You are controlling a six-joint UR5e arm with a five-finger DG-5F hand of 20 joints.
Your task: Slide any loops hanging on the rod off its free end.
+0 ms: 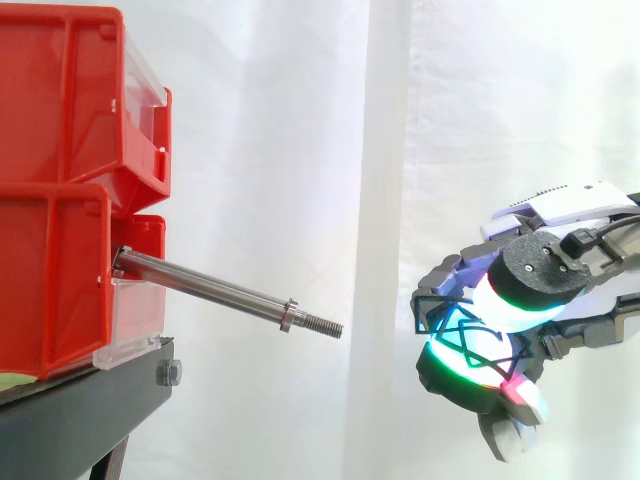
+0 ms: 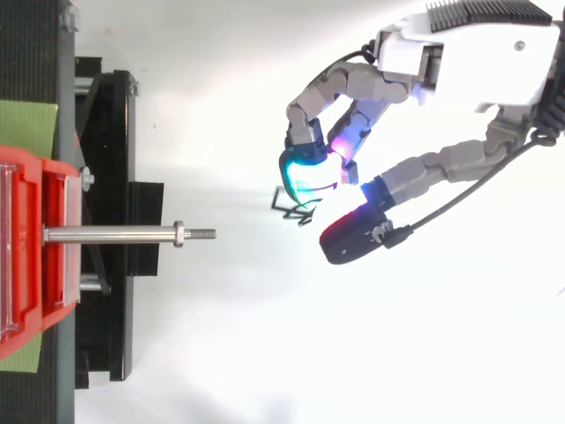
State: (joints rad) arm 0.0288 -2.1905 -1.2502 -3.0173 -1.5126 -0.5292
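A bare steel rod (image 1: 215,290) sticks out of the lower red bin (image 1: 55,280) and tilts slightly down toward its threaded free end (image 1: 325,325); nothing hangs on it. In the top view the rod (image 2: 115,235) points right. Well to the right of that end, my hand (image 1: 545,280) hovers in the air with its fingers curled. A thin dark wire loop (image 1: 447,322) is pinched between the glowing fingertips. The top view shows the loop (image 2: 288,205) poking left from the cyan pad of the hand (image 2: 459,62), a short gap from the rod's tip.
Two red bins stack at the left, the upper bin (image 1: 70,90) above the rod's base, on a black stand (image 1: 80,420). A green sheet (image 2: 26,124) lies under the bins. A white curtain hangs behind.
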